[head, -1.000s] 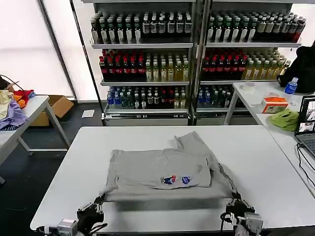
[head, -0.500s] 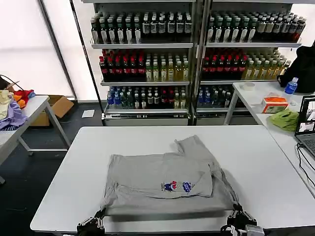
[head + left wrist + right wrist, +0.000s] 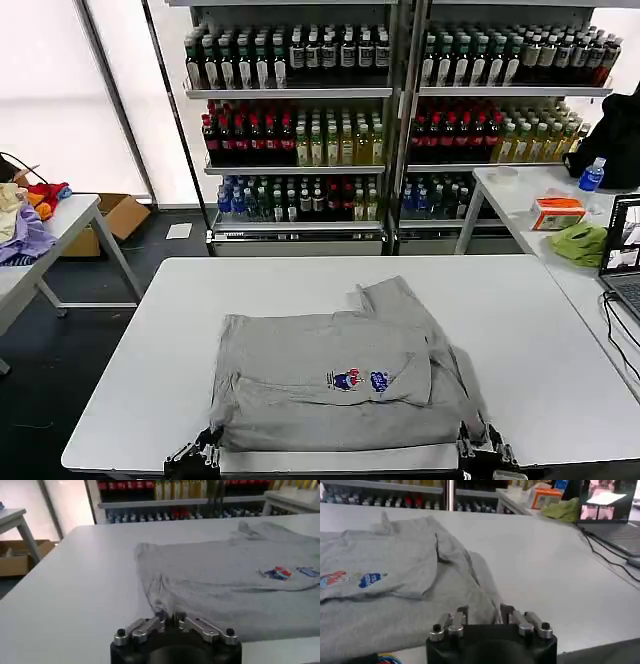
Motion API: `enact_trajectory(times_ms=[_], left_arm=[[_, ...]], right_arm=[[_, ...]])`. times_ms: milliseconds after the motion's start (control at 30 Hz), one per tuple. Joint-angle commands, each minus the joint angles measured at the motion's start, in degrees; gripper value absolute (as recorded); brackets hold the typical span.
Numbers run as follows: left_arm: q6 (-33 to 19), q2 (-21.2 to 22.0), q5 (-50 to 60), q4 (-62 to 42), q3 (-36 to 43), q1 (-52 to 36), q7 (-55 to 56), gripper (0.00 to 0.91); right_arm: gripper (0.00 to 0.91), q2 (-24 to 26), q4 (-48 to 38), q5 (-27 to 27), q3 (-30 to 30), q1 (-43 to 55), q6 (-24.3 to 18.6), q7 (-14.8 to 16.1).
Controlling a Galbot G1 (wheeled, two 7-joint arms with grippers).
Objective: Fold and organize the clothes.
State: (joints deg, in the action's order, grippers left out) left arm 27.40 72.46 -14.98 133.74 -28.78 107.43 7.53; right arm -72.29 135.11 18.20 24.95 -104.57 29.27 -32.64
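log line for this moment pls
left gripper: shut on shirt near corner | right gripper: shut on other near corner | shirt: flat on table

A light grey shirt (image 3: 340,385) is spread, partly folded, on the white bench (image 3: 130,370), with a small multicoloured chest print (image 3: 358,380) facing up and a sleeve turned toward the far side. The left end effector (image 3: 205,455) is seen at the bench's near edge, at the shirt's near left corner, and the right end effector (image 3: 478,452) at its near right corner. Shelves of bottles (image 3: 300,110) are seen behind the bench.
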Motion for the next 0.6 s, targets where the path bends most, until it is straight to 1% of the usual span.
enact_trajectory(times_ms=[33, 133, 300, 400, 433, 500, 533, 600], left_arm=[[-0.12, 0.39, -0.63, 2.91, 0.06, 0.22, -0.04, 0.907], [-0.26, 0.86, -2.15, 5.37, -0.90, -1.62, -0.03, 0.907], [-0.26, 0.77, -4.60, 8.07, -4.74, -7.05, -0.55, 0.907], [-0.14, -0.98, -7.28, 8.26, -8.81, -10.81, -1.55, 0.907], [0.65, -2.13, -8.97, 8.19, -10.85, -12.28, -2.26, 0.907], [1.69, -4.41, -11.95, 7.80, -12.93, -14.81, -3.21, 0.907], [2.40, -6.09, -13.58, 7.04, -14.38, -16.76, -4.11, 0.907], [3.64, -7.94, -17.99, 5.34, -15.65, -20.39, -4.62, 0.907]], right_arm=[[0.907, -0.16, 3.17, -0.07, 1.07, -1.56, -0.10, -0.14], [0.907, 0.11, 6.01, 2.74, 5.46, 0.01, -0.75, 0.48], [0.907, -0.11, 5.55, 8.22, 10.46, 7.55, -3.20, 2.55], [0.907, 0.60, 3.93, 11.15, 12.23, 12.05, -3.18, 3.41], [0.907, 1.25, 2.70, 12.09, 12.99, 14.24, -3.28, 4.24], [0.907, 2.38, 0.98, 13.53, 13.41, 17.54, -3.07, 4.56], [0.907, 3.45, -0.65, 15.50, 13.65, 20.12, -2.55, 4.45], [0.907, 4.84, -2.86, 16.58, 13.55, 25.08, -1.54, 5.05]])
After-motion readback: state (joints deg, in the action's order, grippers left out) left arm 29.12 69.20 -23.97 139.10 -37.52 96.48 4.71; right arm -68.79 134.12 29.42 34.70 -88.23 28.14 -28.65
